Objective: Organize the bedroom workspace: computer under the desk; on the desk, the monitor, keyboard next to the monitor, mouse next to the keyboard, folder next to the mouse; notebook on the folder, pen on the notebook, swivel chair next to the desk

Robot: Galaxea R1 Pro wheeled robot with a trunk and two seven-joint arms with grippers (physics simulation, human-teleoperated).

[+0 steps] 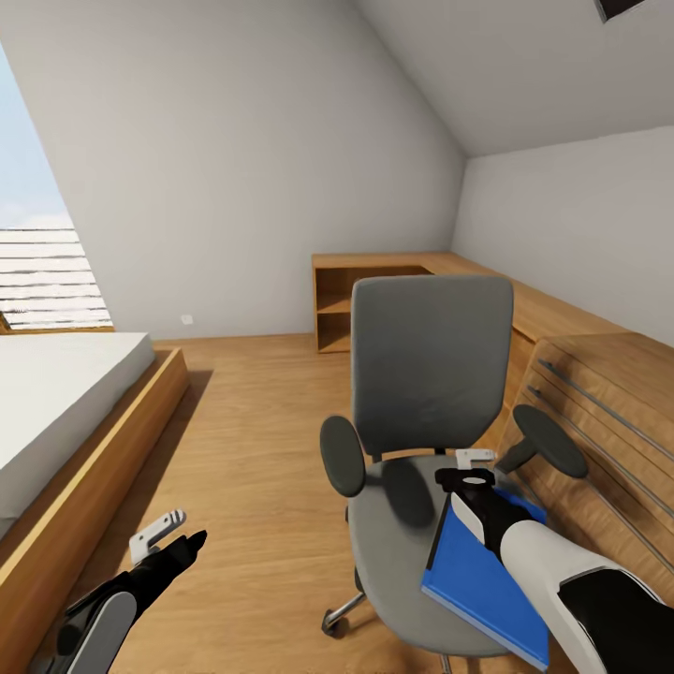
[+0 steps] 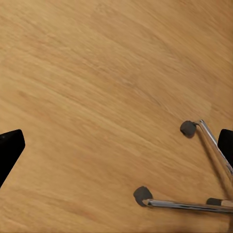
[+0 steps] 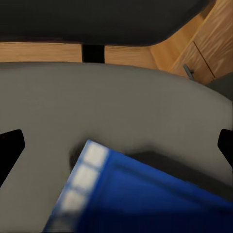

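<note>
Overhead, the blue folder (image 1: 482, 585) lies on the chair (image 1: 412, 524) seat, long axis running toward the robot, under the right gripper (image 1: 475, 459); the left gripper (image 1: 173, 532) hangs wide, well apart. Through the right wrist, the folder (image 3: 145, 199) sits just below its spread fingers, unheld.

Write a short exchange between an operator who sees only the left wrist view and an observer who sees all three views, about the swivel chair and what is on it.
Operator: I see chrome legs and casters on a wooden floor. Is anything on the seat?
Observer: Yes, a bright blue folder is on the swivel chair, on the grey seat's right side.
Operator: Where is the right gripper?
Observer: Above the folder's far end, over the seat, jaws open and holding nothing.
Operator: What stands beside the chair?
Observer: A light wooden chest with bar handles, close on the chair's right.
</note>
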